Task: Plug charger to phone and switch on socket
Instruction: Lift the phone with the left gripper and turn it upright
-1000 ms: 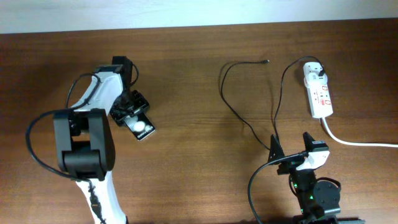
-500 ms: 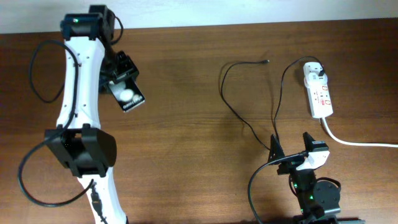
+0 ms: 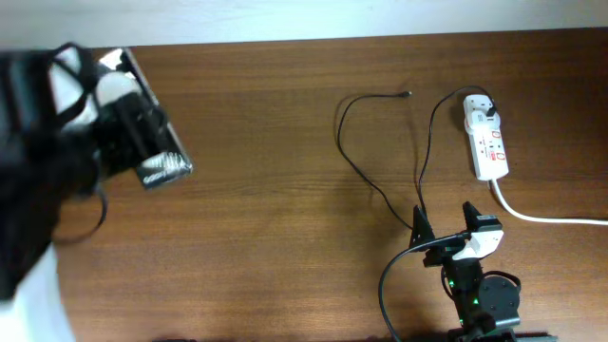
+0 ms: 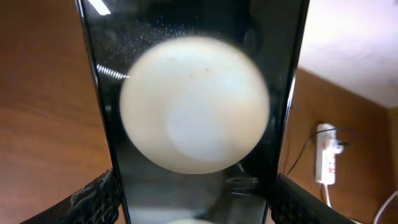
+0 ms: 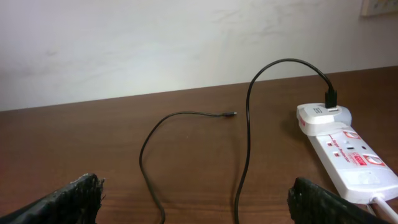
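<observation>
Left wrist: I see the phone (image 4: pixel 193 112) clamped in the left gripper (image 4: pixel 194 202), filling the view. Right gripper (image 5: pixel 199 208) gapes wide, empty; charger (image 5: pixel 248 124) lies ahead.

You have one phone (image 4: pixel 196 118), one charger (image 5: pixel 249 124) and one socket (image 3: pixel 489 142) with one white cord (image 3: pixel 541 217). They share one table (image 3: pixel 285 237). You can count two arms, a left arm (image 3: pixel 38 190) and a right arm (image 3: pixel 475 275).

open table (image 3: pixel 275 237) centre, charger (image 3: pixel 339 133) loops near socket (image 3: pixel 489 152)
</observation>
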